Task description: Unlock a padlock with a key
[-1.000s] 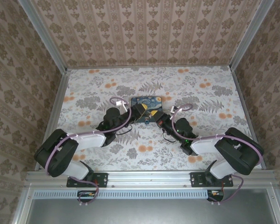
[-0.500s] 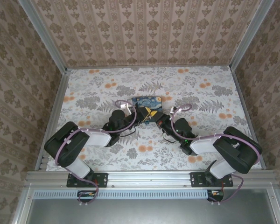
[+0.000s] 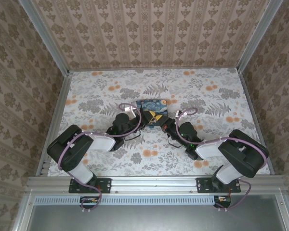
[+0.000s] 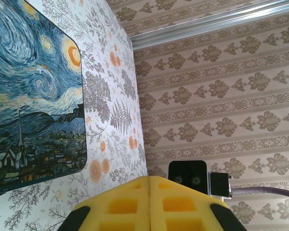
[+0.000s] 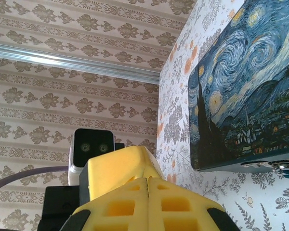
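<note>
My left gripper (image 3: pixel 151 117) and right gripper (image 3: pixel 162 121) meet tip to tip just in front of the blue-and-yellow Starry Night box (image 3: pixel 151 107). The left gripper (image 4: pixel 149 177) has its yellow pads pressed flat together, with nothing visible between them. The right gripper (image 5: pixel 148 179) is shut the same way, and the left gripper's yellow finger (image 5: pixel 116 166) lies right against its tips. A small dark metal piece with a teal glint, the padlock (image 5: pixel 275 166), lies on the table at the foot of the box. The key is hidden.
The box (image 4: pixel 33 96) lies flat mid-table on the floral cloth (image 3: pixel 207 96). Patterned walls with aluminium rails (image 3: pixel 154 69) close the table at the back and both sides. Purple cables (image 3: pixel 188 111) loop off both wrists.
The left arm moved slightly right and down, its gripper already close to the right gripper's tips, and its jaws closed. The right arm barely moved.
</note>
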`<state>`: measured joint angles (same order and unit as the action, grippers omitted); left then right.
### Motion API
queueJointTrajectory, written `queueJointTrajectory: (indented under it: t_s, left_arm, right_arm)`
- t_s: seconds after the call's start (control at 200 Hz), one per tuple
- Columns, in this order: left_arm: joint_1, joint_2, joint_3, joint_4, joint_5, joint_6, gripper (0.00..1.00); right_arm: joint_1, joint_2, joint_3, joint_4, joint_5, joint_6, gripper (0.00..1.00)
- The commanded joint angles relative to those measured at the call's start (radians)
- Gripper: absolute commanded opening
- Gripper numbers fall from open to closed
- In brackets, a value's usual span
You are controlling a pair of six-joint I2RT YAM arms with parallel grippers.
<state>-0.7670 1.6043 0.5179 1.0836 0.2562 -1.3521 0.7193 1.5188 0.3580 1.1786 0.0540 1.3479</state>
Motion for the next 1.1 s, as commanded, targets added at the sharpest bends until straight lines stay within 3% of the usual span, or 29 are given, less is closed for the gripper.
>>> queueJointTrajectory:
  t_s: [0.0,0.065,0.15,0.255,0.515,0.71,0.835,1.095]
  left_arm:
    - [-0.005,0.016,0.031,0.022,0.0,0.014,0.0]
    - [-0.005,0.016,0.034,0.022,0.005,0.02,0.0]
    - [0.001,0.013,0.033,0.013,0.016,0.028,0.0]
    - [0.018,0.001,0.024,0.003,0.038,0.044,0.0]
    - [0.073,-0.027,0.027,-0.03,0.173,0.077,0.0]
    - [0.092,-0.074,0.053,-0.13,0.279,0.146,0.0]
    - [0.092,-0.111,0.071,-0.195,0.302,0.179,0.0]
    - [0.089,-0.129,0.063,-0.203,0.297,0.175,0.0]
  right_arm:
    - [0.008,0.013,0.0,0.055,0.003,0.016,0.0]
    - [0.004,0.007,0.0,0.054,-0.011,0.007,0.0]
    - [-0.004,-0.015,-0.011,0.045,-0.02,-0.009,0.25]
    - [-0.027,-0.06,-0.034,0.014,-0.032,-0.033,0.37]
    - [-0.089,-0.202,-0.053,-0.127,-0.089,-0.132,0.38]
    - [-0.136,-0.218,-0.018,-0.163,-0.239,-0.232,0.39]
    - [-0.136,-0.173,0.004,-0.124,-0.296,-0.246,0.39]
    - [-0.12,0.008,0.002,0.114,-0.296,-0.148,0.37]
